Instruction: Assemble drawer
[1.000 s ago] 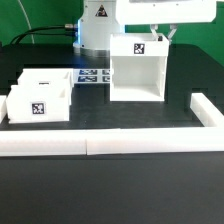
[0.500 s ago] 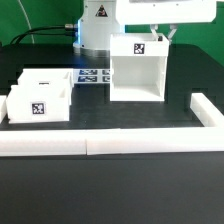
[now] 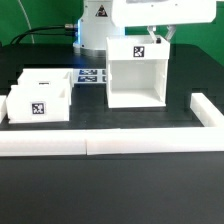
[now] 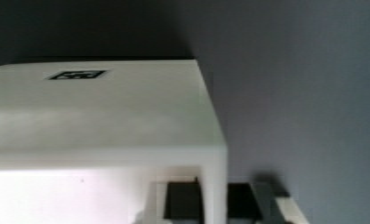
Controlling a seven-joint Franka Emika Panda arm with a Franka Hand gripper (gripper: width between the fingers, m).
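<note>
Black table, matte top, green wall behind it. Long low white border strip runs along the near edge with a seam partway along; a second strip meets it at the corner on the exterior view's right and runs back. The marker board lies flat toward the back, partly hidden.

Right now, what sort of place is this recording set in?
Most likely a robotics lab bench: a black table fenced by white border strips, a marker board lying flat on it, and white drawer parts, with the drawer housing and the nearer tray bearing black-and-white square tags.
</note>
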